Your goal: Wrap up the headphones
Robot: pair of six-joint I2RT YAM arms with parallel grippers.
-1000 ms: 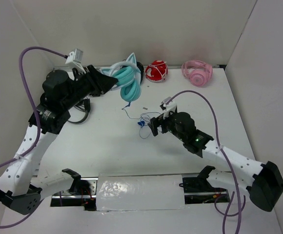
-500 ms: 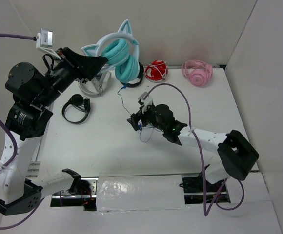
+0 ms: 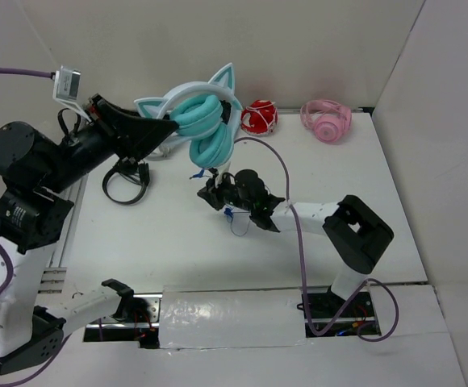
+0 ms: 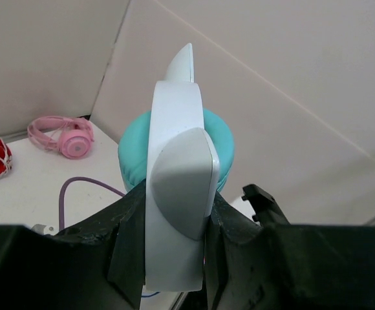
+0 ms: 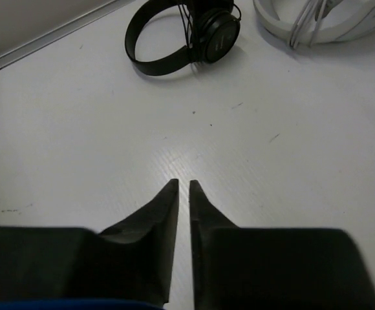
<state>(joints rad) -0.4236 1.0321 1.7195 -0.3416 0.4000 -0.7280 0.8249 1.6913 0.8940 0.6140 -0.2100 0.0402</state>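
The teal headphones [image 3: 210,133] with the pale cat-ear headband hang in the air at the back of the table. My left gripper [image 3: 165,129] is shut on the headband. In the left wrist view the headphones [image 4: 174,129] stand upright between the black fingers of the left gripper [image 4: 174,206]. Their thin dark-blue cable [image 3: 231,215] trails down to a small tangle on the table. My right gripper [image 3: 208,193] sits low beside that cable, under the cups. In its own view the right gripper [image 5: 183,184] has its jaws shut to a thin slit, and no cable shows between the tips.
Black headphones [image 3: 125,179] [image 5: 181,39] lie left of centre, next to a white headset [image 3: 160,145] [image 5: 323,22]. Red headphones [image 3: 258,118] and pink headphones [image 3: 325,119] [image 4: 61,135] rest at the back edge. White walls close in the back and both sides.
My left arm lifted the headphones higher. My right arm reached left to the hanging cable, and its jaws went from open to shut.
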